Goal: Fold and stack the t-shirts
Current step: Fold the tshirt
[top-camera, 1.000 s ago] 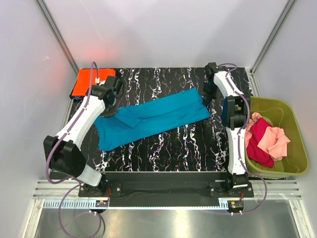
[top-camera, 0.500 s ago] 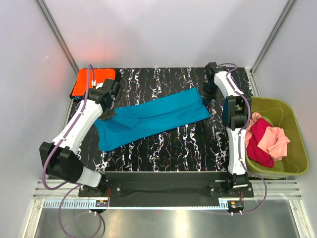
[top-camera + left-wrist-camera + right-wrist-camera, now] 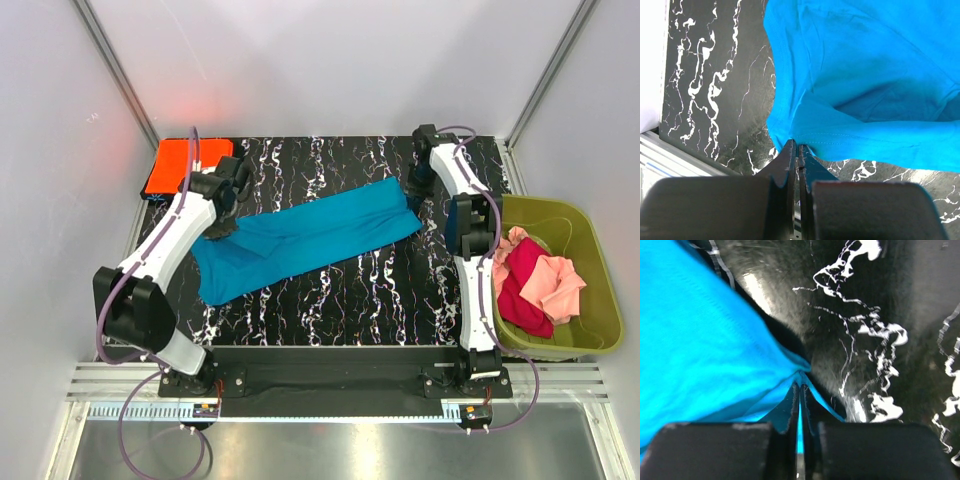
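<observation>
A teal-blue t-shirt (image 3: 300,240) lies stretched in a long band across the black marbled table (image 3: 340,300). My left gripper (image 3: 218,228) is shut on its left edge; in the left wrist view the fingertips (image 3: 790,148) pinch the hem of the teal-blue t-shirt (image 3: 865,75). My right gripper (image 3: 412,196) is shut on the middle of the shirt's right edge, and teal cloth (image 3: 705,360) shows between its fingers (image 3: 794,395). A folded orange t-shirt (image 3: 180,165) lies at the far left corner. Pink and magenta-red t-shirts (image 3: 540,285) are heaped in the bin.
The olive-green bin (image 3: 590,260) stands off the table's right edge beside the right arm. White walls close in the back and sides. The metal frame rail (image 3: 340,385) runs along the near edge by the arm bases.
The left arm has shifted slightly while holding the shirt's left edge, and the cloth there has moved a little. The right arm has barely moved.
</observation>
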`<action>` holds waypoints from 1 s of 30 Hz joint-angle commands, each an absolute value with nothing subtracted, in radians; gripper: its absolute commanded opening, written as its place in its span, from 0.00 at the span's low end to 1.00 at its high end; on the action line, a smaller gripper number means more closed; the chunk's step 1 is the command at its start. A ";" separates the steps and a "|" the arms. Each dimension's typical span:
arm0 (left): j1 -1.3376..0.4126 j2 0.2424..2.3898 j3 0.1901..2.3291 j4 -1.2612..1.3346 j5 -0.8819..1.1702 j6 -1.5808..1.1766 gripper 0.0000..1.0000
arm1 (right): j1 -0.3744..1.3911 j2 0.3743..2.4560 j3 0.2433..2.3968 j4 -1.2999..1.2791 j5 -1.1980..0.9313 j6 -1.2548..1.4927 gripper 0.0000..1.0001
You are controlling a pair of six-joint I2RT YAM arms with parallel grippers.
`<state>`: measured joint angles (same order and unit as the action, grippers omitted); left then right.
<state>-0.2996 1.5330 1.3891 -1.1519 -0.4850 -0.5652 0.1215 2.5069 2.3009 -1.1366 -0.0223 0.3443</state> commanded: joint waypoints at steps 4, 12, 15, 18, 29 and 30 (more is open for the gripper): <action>-0.293 1.583 1.442 -1.103 -0.543 -0.545 0.00 | 0.118 2.533 2.362 -1.123 -0.058 0.322 0.25; -0.293 1.658 1.514 -1.104 -0.558 -0.528 0.00 | 0.118 2.410 2.393 -1.189 -0.138 0.334 0.60; -0.291 1.675 1.525 -1.094 -0.555 -0.523 0.00 | 0.118 2.333 2.272 -1.155 -0.130 0.328 0.64; -0.290 1.701 1.546 -1.083 -0.555 -0.509 0.00 | 0.118 2.297 2.177 -1.152 -0.163 0.331 0.64; -0.281 1.881 1.687 -1.037 -0.565 -0.449 0.00 | 0.124 2.146 1.941 -1.052 -0.242 0.368 0.63; -0.281 1.893 1.703 -1.037 -0.558 -0.445 0.00 | 0.126 2.137 1.934 -1.054 -0.238 0.365 0.63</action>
<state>-0.2867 1.8591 1.6257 -1.0737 -0.5316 -0.4706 0.1196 2.2261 1.9419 -1.0855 -0.2119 0.3622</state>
